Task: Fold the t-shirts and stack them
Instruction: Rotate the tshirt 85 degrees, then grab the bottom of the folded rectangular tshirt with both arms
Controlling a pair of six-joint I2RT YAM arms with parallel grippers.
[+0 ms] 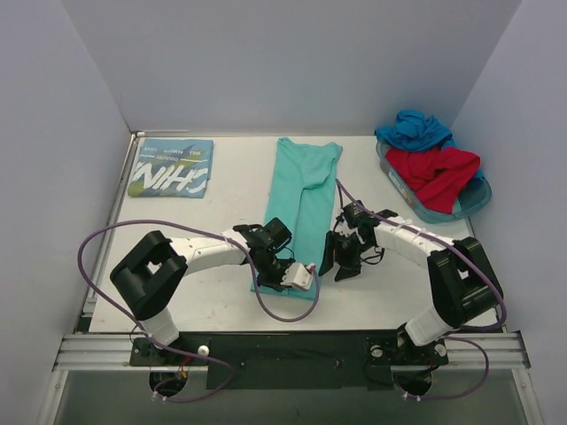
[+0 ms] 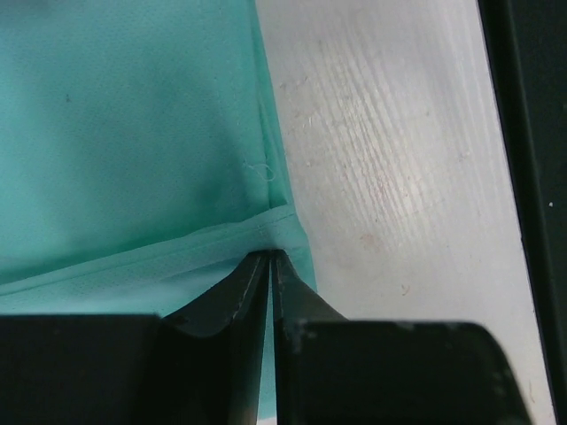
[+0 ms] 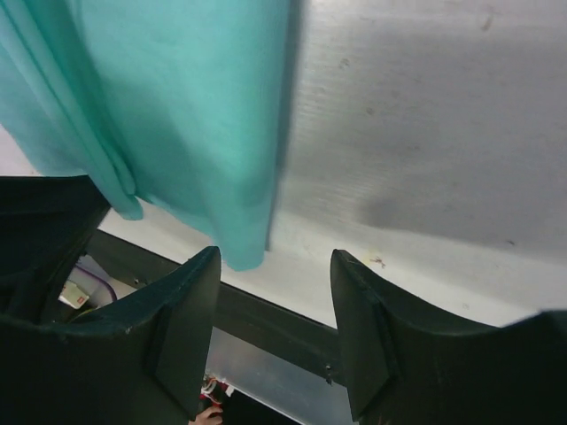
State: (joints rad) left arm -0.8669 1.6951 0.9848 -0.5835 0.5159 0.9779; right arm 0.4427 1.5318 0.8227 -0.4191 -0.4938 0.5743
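Reaching inward with both arms bent low; pinching the mint-green t-shirt (image 2: 133,133) tight in left gripper (image 2: 270,258), holding right gripper (image 3: 275,266) spread apart

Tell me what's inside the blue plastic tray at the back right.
A red t-shirt and a bright blue t-shirt, crumpled, spilling over the tray rim. Anything beneath them is hidden.

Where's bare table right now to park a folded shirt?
Bare table between the lettered shirt and the mint-green shirt; a narrower strip between that shirt and the tray. Crowded at the mint-green shirt's near end: left jaws shut on its hem, right jaws open beside it.
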